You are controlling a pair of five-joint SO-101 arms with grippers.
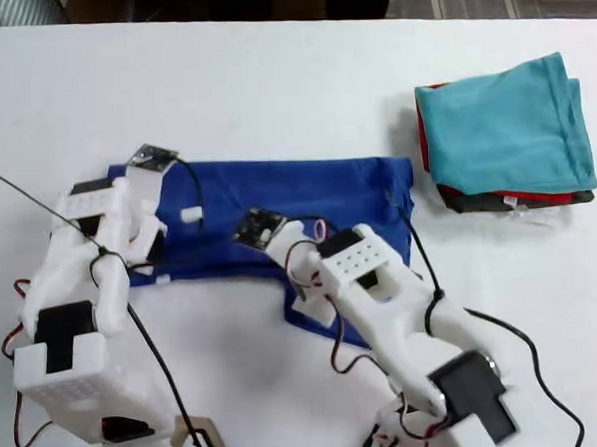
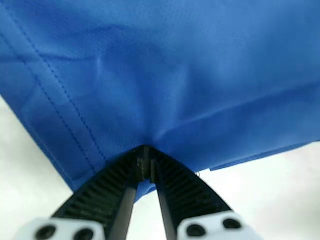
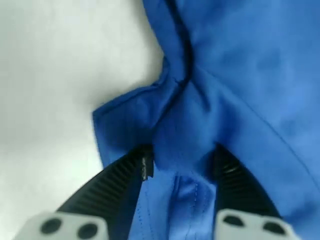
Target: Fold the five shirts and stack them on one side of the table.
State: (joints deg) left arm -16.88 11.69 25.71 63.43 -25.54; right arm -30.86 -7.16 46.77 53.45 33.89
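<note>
both grippers on blue shirt, stack off to the right

found blue shirt [image 1: 307, 193] laid as a long band across the middle of the table [image 1: 221, 77], partly folded, with a flap running out toward the near edge under the right arm. logged left gripper [image 2: 145, 156] clamped tight on the shirt's edge, tips pressed together through the cloth, stitched hem just beside. placed that arm at the band's left end in the high view. logged right gripper [image 3: 182, 155] closed round a bunched fold of the same shirt, with cloth puckered between the fingers [image 3: 125, 175] and bare table just beside the fold. placed that arm at the band's near edge, about midway along. saw stack [image 1: 509, 137] near the shirt's right end, not touching it, well apart from both arms. counted three folded layers there: teal shirt [image 1: 503, 113] on top, red shirt [image 1: 549, 196] under it, dark shirt [image 1: 470, 203] at the bottom. could not tell whether more lay inside. noted black cables [image 1: 161, 376] trailing from both arms over table and shirt.
</note>
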